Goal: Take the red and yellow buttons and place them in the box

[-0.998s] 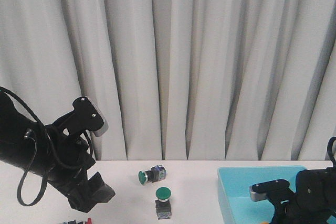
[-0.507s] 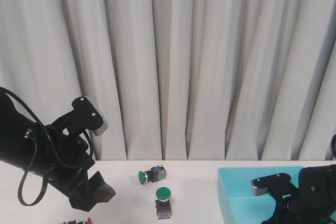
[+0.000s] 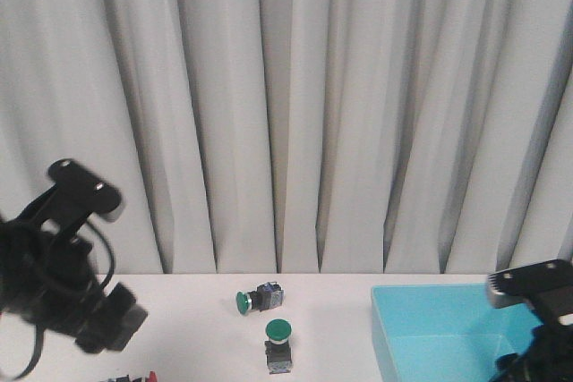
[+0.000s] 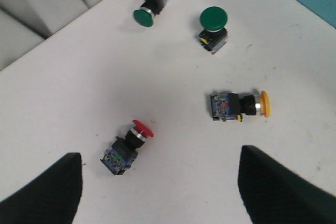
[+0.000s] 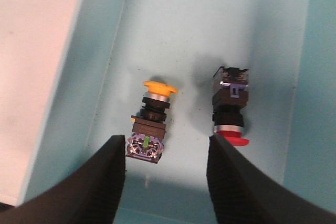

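The left claw (image 4: pixel 157 192), matte black fingers spread, hangs above the smooth white counter (image 4: pixel 79 93), where a red button (image 4: pixel 128 142) and a yellow button (image 4: pixel 239 106) lie. The right claw (image 5: pixel 165 177), also spread, hangs over the glossy turquoise box (image 5: pixel 105 51), which holds another mushroom-capped yellow and red pair.

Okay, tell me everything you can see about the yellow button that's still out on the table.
The yellow button lies on its side on the white table, seen in the left wrist view. A flat yellow-orange cap sits at one end, joined by a dark collar to a blocky black body with small coloured terminals. Nothing touches it; a green-capped button and a red-capped one lie apart from it. The open left gripper hangs above, holding nothing.
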Robot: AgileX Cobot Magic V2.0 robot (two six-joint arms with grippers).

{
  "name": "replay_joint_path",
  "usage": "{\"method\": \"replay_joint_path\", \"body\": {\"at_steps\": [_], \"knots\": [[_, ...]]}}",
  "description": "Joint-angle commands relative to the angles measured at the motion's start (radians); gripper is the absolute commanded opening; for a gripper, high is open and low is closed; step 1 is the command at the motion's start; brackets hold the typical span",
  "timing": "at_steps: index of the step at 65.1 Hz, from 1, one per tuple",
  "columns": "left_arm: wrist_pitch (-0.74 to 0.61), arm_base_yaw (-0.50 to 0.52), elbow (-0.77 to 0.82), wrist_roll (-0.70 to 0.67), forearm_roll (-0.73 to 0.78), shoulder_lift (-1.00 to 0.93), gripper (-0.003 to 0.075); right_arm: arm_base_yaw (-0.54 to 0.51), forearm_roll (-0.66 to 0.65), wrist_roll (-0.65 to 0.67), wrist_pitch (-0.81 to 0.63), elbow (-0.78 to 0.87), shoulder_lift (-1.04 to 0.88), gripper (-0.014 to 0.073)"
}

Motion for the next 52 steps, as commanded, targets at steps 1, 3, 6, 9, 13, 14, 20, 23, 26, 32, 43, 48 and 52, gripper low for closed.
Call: {"method": "replay_joint_path", "body": {"at_steps": [1,3,6,9,13,14,20,23,26,32,43,48,52], "knots": [[-0.161,-0.001,0.104,-0.102,0.057,-0.106,0.0580,-0.006,-0.008,0.005,-0.062,0.025,-0.148,0.0327],[-0.191,-0.001,0.143,-0.121,0.075,-0.136,0.0580,-0.006,-0.008,0.005,-0.062,0.040,-0.183,0.0323],[-0.230,-0.001,0.200,-0.156,0.108,-0.169,0.0580,-0.006,-0.008,0.005,-0.066,0.068,-0.234,0.0319],[-0.274,-0.001,0.272,-0.194,0.141,-0.210,0.0580,-0.006,-0.008,0.005,-0.072,0.095,-0.296,0.0315],[-0.310,-0.001,0.342,-0.246,0.170,-0.263,0.0580,-0.006,-0.008,0.005,-0.086,0.136,-0.375,0.0310],[-0.319,-0.001,0.359,-0.256,0.176,-0.275,0.0580,-0.006,-0.008,0.005,-0.090,0.150,-0.392,0.0309],[-0.385,-0.001,0.486,-0.311,0.201,-0.358,0.0580,-0.006,-0.008,0.005,-0.114,0.213,-0.508,0.0309],[-0.412,-0.001,0.534,-0.327,0.210,-0.398,0.0580,-0.006,-0.008,0.005,-0.122,0.245,-0.564,0.0309],[-0.443,-0.001,0.588,-0.334,0.210,-0.434,0.0580,-0.006,-0.008,0.005,-0.122,0.278,-0.615,0.0309],[-0.494,-0.001,0.682,-0.349,0.210,-0.494,0.0565,-0.006,-0.007,0.005,-0.121,0.323,-0.697,0.0309],[-0.540,-0.001,0.761,-0.351,0.209,-0.527,0.0425,-0.006,-0.007,0.005,-0.120,0.370,-0.781,0.0253],[-0.546,-0.001,0.768,-0.351,0.209,-0.523,0.0310,-0.006,-0.007,0.005,-0.113,0.376,-0.788,0.0205],[-0.546,-0.001,0.768,-0.351,0.209,-0.520,0.0227,-0.006,-0.007,0.005,-0.112,0.382,-0.788,0.0162]]}}
